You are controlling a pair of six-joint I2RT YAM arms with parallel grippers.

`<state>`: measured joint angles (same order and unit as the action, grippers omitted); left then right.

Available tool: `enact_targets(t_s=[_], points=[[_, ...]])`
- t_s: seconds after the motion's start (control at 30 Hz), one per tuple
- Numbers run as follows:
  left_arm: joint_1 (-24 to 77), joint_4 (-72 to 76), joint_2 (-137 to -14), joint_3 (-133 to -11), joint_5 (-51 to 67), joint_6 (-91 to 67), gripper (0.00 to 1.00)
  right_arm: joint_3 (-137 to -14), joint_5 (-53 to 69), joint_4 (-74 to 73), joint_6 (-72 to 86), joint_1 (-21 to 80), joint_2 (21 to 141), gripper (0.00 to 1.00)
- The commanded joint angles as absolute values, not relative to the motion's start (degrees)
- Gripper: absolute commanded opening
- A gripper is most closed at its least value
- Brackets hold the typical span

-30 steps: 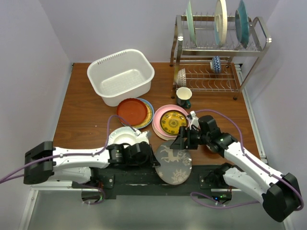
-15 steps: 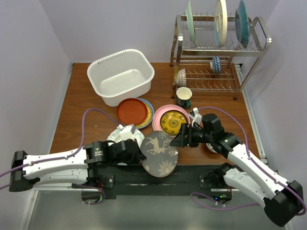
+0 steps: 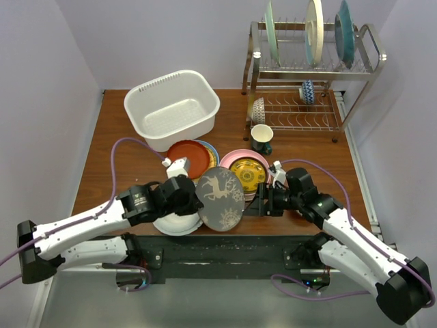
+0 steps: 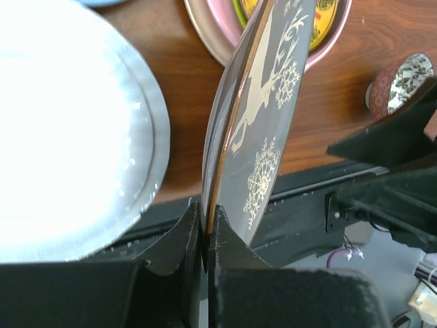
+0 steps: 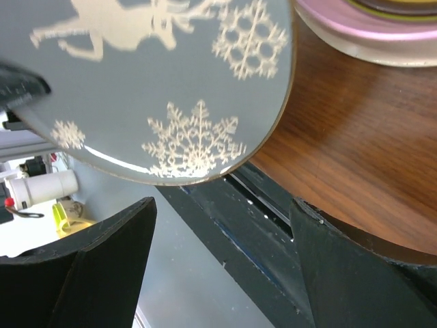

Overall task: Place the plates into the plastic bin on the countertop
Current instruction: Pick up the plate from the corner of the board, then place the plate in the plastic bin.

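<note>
No legible text, numbers, brands; round sticker [image 3: 139,198] on left arm [image 3: 89,222] too small

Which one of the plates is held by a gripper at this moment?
The grey plate with the deer and snowflakes: the left gripper pinches its rim. The others lie on the countertop or stand in the wire rack.

1. You are looking at pale lilac walls: a left wall [image 3: 41,102], a back wall [image 3: 171,34] and a right wall [image 3: 410,137].
2. They enclose a reddish-brown wood countertop [image 3: 116,157] on three sides.
3. A steel rack [image 3: 290,117] stands at its back right corner.
4. Grey floor [image 3: 205,304] shows below the near edge.
5. Your light is even, with soft shadows.
</note>
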<state>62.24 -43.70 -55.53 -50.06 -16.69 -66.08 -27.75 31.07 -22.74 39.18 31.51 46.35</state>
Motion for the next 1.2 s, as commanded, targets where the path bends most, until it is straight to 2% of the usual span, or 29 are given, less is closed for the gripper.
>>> enact_targets(t_s=[0.0,0.13,0.33,0.93,1.17], points=[[55.1,-32.2,-57.1,-56.3,-11.3,-57.8,0.00,-26.0,33.4,-21.1,40.7,31.7,44.7,0.83],[45.6,-30.4,-60.3,-59.3,-5.4,-53.6,0.00,-23.6,34.5,-19.0,42.4,31.7,43.9,0.82],[36.5,-27.6,-66.3,-66.3,2.2,-47.6,0.00,-19.7,35.7,-18.5,43.6,31.8,42.2,0.84],[18.6,-28.6,-82.1,-88.4,17.5,-40.7,0.00,-19.4,35.6,-19.2,42.2,31.7,43.9,0.86],[12.1,-25.8,-88.0,-92.8,21.2,-42.4,0.00,-19.6,35.4,-19.6,41.8,31.8,44.6,0.86]])
